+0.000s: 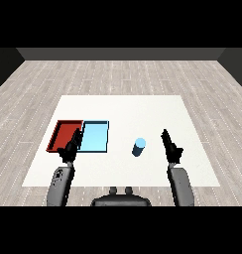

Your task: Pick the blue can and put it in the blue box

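white table (123,106) on a pale wood floor (118,69), dark wall (118,53) at the back. blue can (139,147) stands upright on the bare table, a little right of the middle, closer to the near edge than the far edge. nothing touches it. light blue tray (95,137) sits left of the can, apart from it, nothing lying in it. red tray (63,134) is just left of the blue tray, the two side by side and touching along one wall, both toward the left edge of the table.

right hand (169,145) comes up from the near right corner, to the right of the can, near it but with a clear gap. fingers straight, pointing toward the far edge, holding nothing. grey right forearm (181,186) runs back off the near edge.

left hand (72,147) is over the near edge of the trays, about where the red and blue trays meet, fingertips overlapping the right side of the red tray. fingers look straight and together, not gripping anything. grey left forearm (59,184) goes down to the near left corner.
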Tool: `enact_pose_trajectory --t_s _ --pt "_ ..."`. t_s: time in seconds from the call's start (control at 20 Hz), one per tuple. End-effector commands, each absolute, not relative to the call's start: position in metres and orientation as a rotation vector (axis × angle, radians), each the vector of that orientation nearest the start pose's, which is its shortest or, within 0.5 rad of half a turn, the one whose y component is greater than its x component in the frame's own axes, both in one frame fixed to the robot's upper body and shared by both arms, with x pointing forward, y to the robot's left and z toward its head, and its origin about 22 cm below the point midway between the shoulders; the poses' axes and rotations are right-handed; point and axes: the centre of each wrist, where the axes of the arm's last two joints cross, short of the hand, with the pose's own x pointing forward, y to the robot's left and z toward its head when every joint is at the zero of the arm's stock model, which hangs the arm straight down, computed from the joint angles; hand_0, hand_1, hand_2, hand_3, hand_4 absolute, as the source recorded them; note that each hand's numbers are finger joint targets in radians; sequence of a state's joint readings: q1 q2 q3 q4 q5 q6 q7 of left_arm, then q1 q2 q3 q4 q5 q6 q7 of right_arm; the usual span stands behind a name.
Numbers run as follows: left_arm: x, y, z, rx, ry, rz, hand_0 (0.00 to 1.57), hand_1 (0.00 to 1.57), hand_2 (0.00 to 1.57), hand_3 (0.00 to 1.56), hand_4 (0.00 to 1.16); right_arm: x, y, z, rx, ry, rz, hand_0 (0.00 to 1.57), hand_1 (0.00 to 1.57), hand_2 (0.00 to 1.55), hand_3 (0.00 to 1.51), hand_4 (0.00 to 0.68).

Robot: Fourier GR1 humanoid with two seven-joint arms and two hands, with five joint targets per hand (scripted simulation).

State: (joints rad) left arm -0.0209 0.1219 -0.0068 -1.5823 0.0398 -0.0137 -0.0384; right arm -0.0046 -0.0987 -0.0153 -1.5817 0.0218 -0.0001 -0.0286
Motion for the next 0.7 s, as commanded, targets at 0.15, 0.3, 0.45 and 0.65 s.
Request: enact_pose_trajectory --t_s 0.15,0.3,0.45,0.65 --pt "0.238 0.249 -0.001 0.056 -1.574 -0.046 0.0 0.0 0.0 0.0 0.0 0.23 -0.216 -0.007 -0.089 -1.513 0.072 0.0 0.0 0.0 0.0 0.0" --pt "0.245 0.238 0.022 0.028 -1.872 0.024 0.0 0.0 0.0 0.0 0.0 0.233 -0.197 0.017 0.128 -1.775 0.078 0.0 0.0 0.0 0.0 0.0" --pt "0.247 0.238 0.013 0.006 -1.918 0.037 0.0 0.0 0.0 0.0 0.0 0.224 -0.184 -0.009 0.169 -1.812 0.057 0.0 0.0 0.0 0.0 0.0" --pt "0.232 0.252 -0.002 0.018 -1.914 0.045 0.0 0.0 0.0 0.0 0.0 0.193 -0.2 -0.017 0.175 -1.82 0.069 0.0 0.0 0.0 0.0 0.0"
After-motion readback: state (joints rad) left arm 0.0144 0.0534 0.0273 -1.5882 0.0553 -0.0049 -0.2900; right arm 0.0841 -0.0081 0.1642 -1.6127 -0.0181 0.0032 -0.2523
